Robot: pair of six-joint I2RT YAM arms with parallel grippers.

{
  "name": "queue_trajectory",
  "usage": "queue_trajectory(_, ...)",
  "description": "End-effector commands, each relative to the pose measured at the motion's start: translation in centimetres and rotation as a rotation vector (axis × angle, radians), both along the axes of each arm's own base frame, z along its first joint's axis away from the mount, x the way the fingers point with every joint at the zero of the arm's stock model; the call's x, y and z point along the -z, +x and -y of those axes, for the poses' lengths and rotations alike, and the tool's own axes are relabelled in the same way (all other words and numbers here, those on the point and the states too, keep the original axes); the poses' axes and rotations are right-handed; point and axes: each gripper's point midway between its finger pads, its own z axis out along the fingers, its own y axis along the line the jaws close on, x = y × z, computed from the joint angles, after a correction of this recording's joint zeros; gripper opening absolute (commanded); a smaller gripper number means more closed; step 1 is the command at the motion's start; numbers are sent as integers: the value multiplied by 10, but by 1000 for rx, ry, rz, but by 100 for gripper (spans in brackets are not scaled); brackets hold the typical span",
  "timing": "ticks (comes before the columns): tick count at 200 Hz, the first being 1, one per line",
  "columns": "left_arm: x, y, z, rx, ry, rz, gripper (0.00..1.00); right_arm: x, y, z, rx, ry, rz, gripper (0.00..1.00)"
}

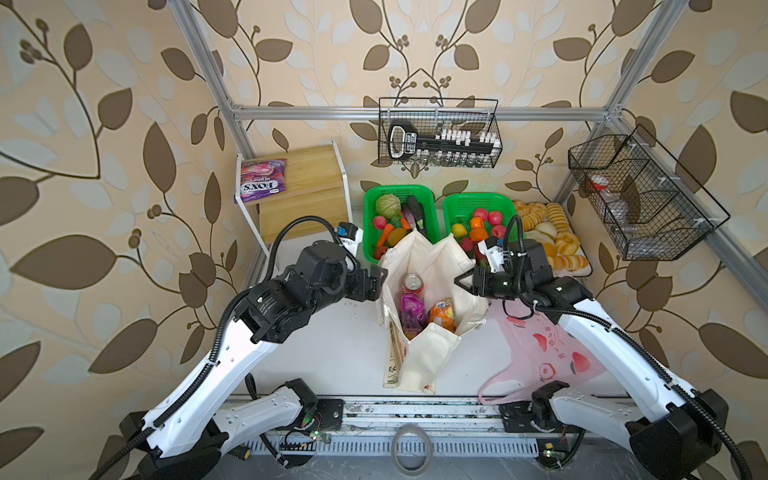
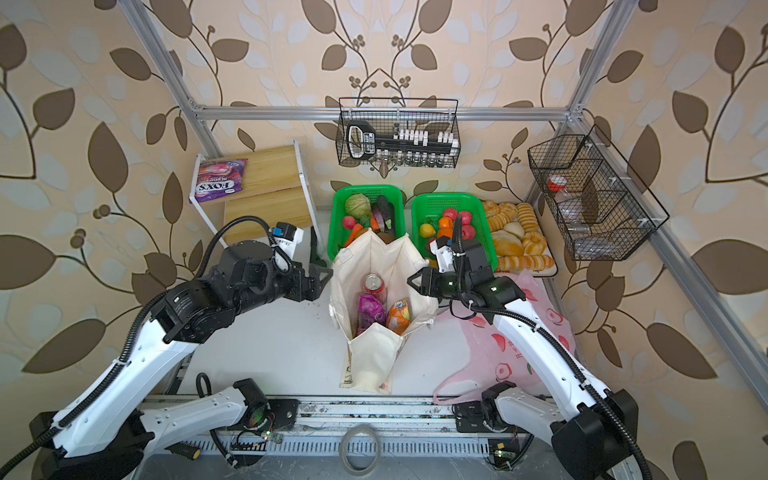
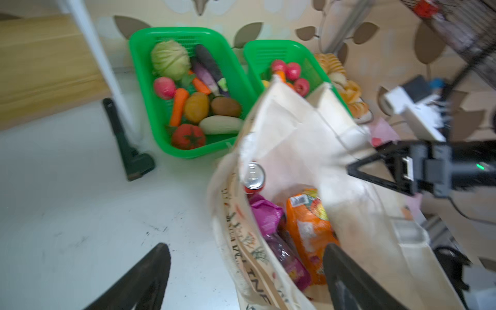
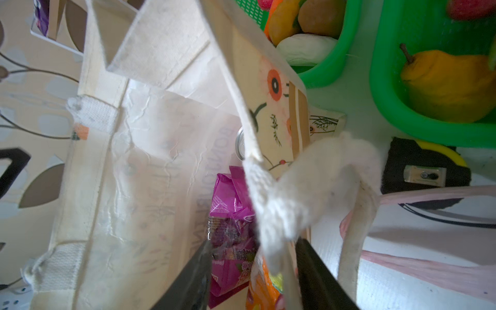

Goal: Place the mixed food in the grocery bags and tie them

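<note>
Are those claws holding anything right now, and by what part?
Left gripper is open, holding nothing. Right gripper straddles the canvas tote at its rim by a handle; grip unclear.

White table [image 1: 332, 353], cream tote [image 1: 419, 361], pink bag [image 1: 548, 357], green baskets [image 1: 395, 188], wooden shelf [image 1: 307, 174]

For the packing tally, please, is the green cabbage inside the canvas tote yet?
No, the green cabbage lies in a green basket behind it.
</note>
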Motion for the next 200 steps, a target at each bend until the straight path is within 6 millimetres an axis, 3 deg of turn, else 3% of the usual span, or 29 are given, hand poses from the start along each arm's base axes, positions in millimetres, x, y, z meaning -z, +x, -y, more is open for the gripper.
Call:
queue_trajectory(1, 26, 3, 11, -23, -121, -147, 90, -4, 0, -4, -16, -4, 12, 43)
queue_trajectory(19, 37, 6, 28, 21, -175, -192, 90, -8, 0, -6, -22, -2, 23, 34)
queue_trajectory(50, 42, 16, 37, 20, -208, -197, 86, -15, 0, -9, -34, 5, 43, 23)
queue_trajectory(61, 41, 18, 40, 29, -219, -192, 80, -18, 0, -11, -37, 10, 52, 17)
queue_trajectory(74, 42, 22, 45, 48, -221, -191, 66, -23, 1, -14, -47, 22, 67, 10)
queue_trajectory(93, 44, 29, 40, 12, -186, -192, 31, -33, 3, -18, -54, 34, 94, 0)
queue_trajectory(110, 38, 31, 30, -32, -162, -161, 0, -48, 3, -23, -70, 61, 124, 0)
queue_trajectory(161, 0, 28, -1, -137, -188, 12, 0, -97, -6, -43, -158, 135, 246, 0)
queue_trajectory(200, 8, 20, -14, -176, -143, -14, 0, -109, -6, -52, -166, 174, 273, 0)
